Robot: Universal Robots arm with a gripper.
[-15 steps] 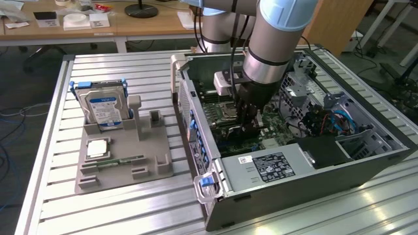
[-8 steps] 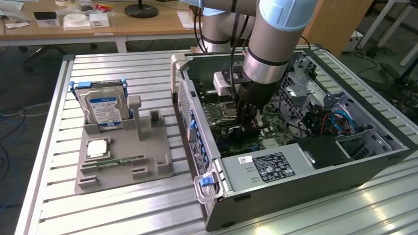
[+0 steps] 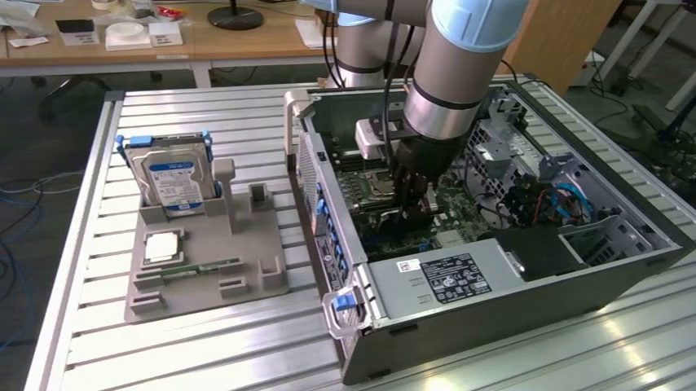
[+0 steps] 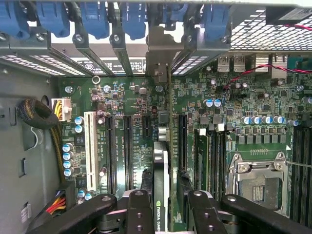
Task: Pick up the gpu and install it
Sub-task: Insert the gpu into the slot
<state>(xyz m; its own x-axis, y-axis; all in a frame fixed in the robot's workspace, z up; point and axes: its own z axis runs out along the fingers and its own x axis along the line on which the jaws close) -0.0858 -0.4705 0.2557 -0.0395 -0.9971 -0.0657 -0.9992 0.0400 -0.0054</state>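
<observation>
- Your gripper [image 4: 168,204] is clamped on the gpu [image 4: 161,180], holding the card edge-on between its fingers [image 4: 139,209] in the wrist view.
- The gpu stands upright over the motherboard [image 4: 126,122], its silvery bracket [image 4: 158,53] up against the case's rear slot wall, among the blue slot latches [image 4: 92,19].
- In the exterior view your arm [image 3: 462,73] reaches down into the open computer case [image 3: 609,269], with the gripper [image 3: 419,208] low over the board near the case's middle.
- The case lies on its side on the slatted bench [image 3: 196,342], toward the edge at the exterior view's right.
- A grey holder [image 3: 234,261] sits toward the bench's opposite edge, carrying a hard drive [image 3: 169,179] standing upright and a memory stick [image 3: 201,267] lying flat.
</observation>
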